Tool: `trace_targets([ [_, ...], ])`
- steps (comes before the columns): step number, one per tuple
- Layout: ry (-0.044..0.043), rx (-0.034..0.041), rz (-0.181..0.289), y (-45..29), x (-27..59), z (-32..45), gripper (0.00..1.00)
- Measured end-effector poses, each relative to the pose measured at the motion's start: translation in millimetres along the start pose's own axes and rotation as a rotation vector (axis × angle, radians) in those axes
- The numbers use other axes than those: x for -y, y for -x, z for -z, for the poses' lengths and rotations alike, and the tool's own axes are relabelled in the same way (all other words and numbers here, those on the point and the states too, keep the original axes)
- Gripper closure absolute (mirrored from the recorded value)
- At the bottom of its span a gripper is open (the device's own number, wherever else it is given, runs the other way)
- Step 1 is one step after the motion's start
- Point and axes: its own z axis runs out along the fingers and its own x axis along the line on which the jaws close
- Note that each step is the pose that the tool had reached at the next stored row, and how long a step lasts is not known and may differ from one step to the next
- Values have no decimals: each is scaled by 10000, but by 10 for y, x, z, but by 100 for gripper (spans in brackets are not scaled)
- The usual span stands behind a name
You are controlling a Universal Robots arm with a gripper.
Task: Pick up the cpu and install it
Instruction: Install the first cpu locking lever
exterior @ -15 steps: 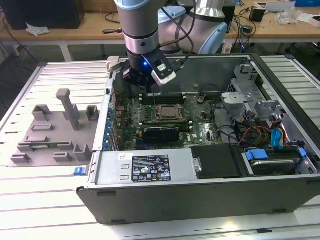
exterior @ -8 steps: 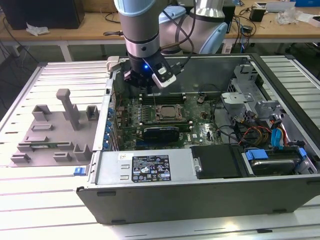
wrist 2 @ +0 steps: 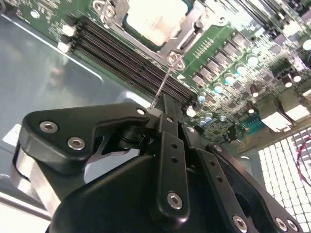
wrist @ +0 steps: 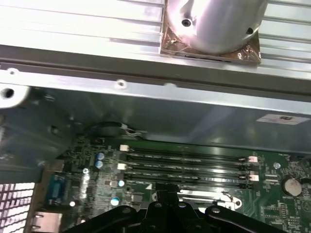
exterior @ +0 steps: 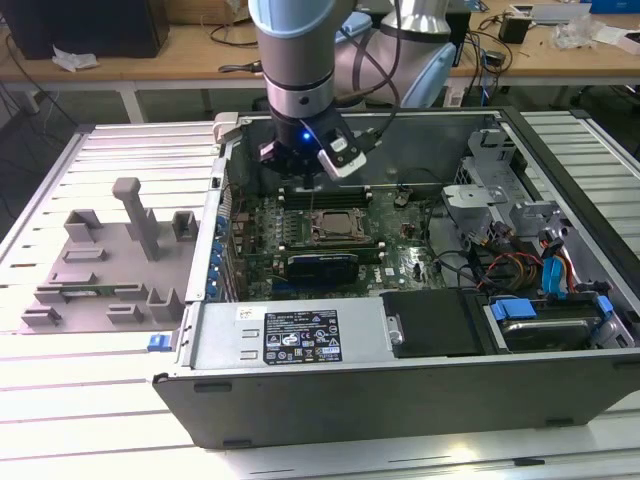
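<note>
The gripper (wrist 2: 164, 104), fingers pressed together, hangs just over the memory slots (wrist: 184, 167); the cpu (wrist 2: 153, 19) lies seated just beyond its tip.

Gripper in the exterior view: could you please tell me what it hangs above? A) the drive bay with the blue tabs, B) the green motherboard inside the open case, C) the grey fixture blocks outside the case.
B: in the exterior view the gripper hangs over the green motherboard, within the walls of the open computer case.
</note>
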Motion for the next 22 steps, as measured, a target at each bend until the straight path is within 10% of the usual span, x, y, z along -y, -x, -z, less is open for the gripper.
trace_targets([
  [11, -2, -99, -52, 115, 40, -9, 89],
  [22, -58, 54, -288, 143, 91, -149, 89],
])
